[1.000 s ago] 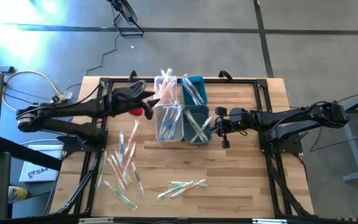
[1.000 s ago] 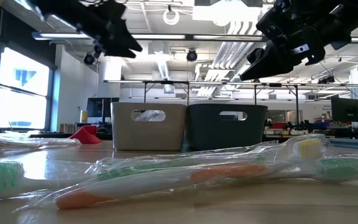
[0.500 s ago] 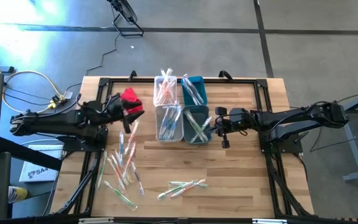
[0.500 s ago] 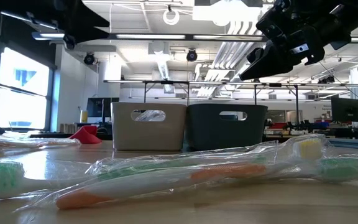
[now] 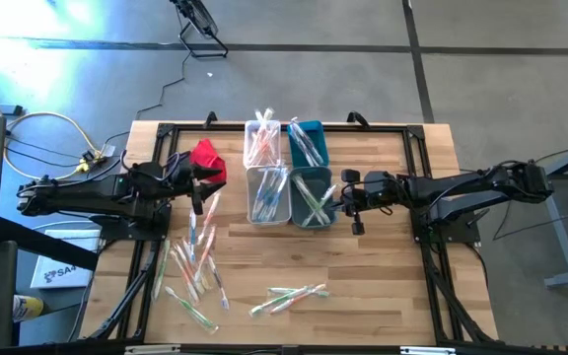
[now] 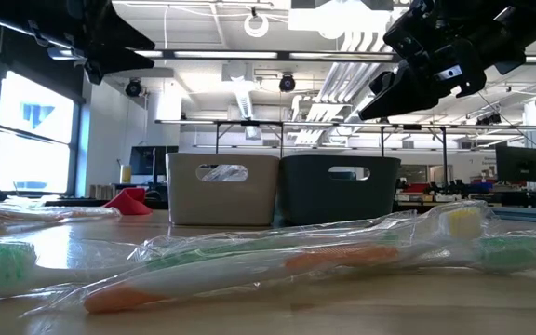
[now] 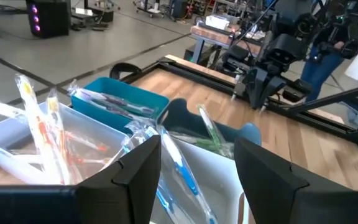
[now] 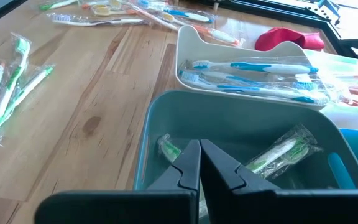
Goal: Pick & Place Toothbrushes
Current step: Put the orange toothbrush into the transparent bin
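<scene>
The left hand [image 5: 197,187], fingers spread and empty, hovers beside the red cloth [image 5: 207,156] near the worktop's left edge, above loose toothbrushes [image 5: 195,258]; best to drop straight onto one wrapped handle. Open worktop [image 5: 383,266] lies ahead of the bins [image 5: 286,173]. The right hand [image 5: 348,202], pressed together, waits beside them.

The dark left arm reaches in from the table's left side, its left gripper [image 5: 199,189] with fingers spread and nothing between them. The dark right arm stretches in from the right, its right gripper [image 5: 337,202] with fingers pressed together, raised above the tabletop.
</scene>
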Motion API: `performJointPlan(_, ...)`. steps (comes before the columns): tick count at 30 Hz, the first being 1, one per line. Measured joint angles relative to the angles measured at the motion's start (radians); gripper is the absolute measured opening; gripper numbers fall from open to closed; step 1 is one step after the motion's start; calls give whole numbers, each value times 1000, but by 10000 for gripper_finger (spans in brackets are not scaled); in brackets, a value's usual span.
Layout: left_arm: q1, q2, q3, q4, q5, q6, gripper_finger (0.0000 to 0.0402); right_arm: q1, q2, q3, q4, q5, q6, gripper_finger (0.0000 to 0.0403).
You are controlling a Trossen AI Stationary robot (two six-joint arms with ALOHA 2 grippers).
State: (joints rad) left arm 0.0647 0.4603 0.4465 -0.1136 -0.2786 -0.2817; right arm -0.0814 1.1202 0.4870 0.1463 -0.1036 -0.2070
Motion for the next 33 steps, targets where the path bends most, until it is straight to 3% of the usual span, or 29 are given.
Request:
performJointPlan(5, 0, 0, 0, 1, 0, -18, 198, 0, 0, 0, 0, 0, 0, 2)
performJointPlan(18, 0, 9, 0, 6, 36, -252, 198, 0, 0, 0, 0, 0, 0, 2)
performJointPlan(33, -2, 136, 0, -86, 256, -579, 198, 0, 0, 0, 0, 0, 0, 2)
